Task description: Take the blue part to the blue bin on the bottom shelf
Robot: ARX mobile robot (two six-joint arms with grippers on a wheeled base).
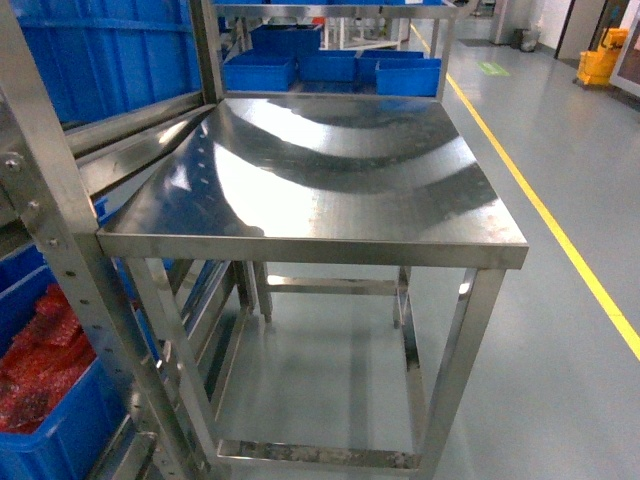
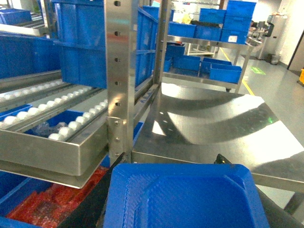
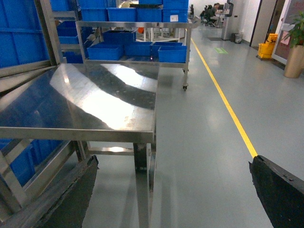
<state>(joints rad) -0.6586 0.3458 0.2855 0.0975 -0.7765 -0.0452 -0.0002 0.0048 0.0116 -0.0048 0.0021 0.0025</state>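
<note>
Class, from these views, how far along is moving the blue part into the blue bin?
Not done yet: the blue part sits between the jaws of the left gripper. In hand: carrying it; the right gripper is open and empty. Left: lowering it into the blue bin low in the rack and releasing.
</note>
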